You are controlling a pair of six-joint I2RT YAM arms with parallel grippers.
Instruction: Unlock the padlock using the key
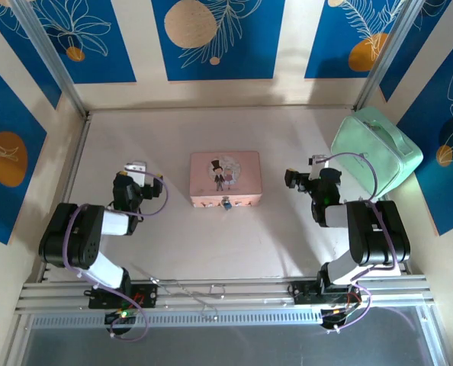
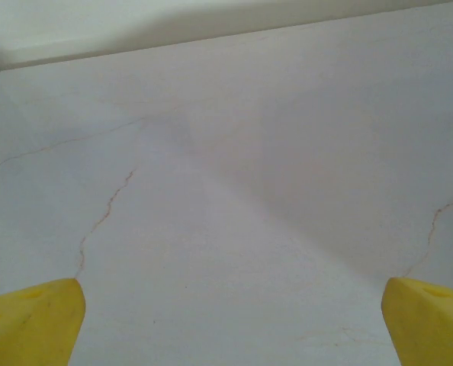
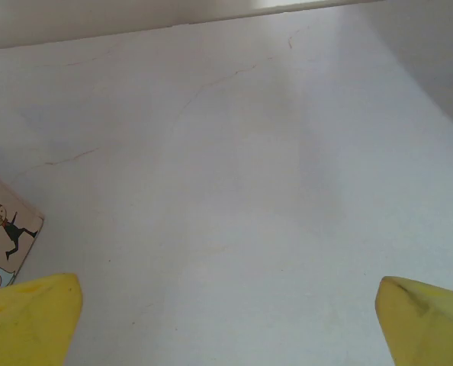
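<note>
Blue padlock (image 1: 226,203) on pink box (image 1: 225,177) front, mid-frame.
Left hand (image 2: 226,320), right hand (image 3: 226,316) wide, empty; advise steadying box before keying.

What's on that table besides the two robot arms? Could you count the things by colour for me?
Pink: 1, the box
Blue: 1, the padlock at the box's front
Mint green: 1, the case
Total: 3

White table (image 1: 173,244) — pink box (image 1: 226,178) at centre, mint case (image 1: 379,149) at right edge.
</note>
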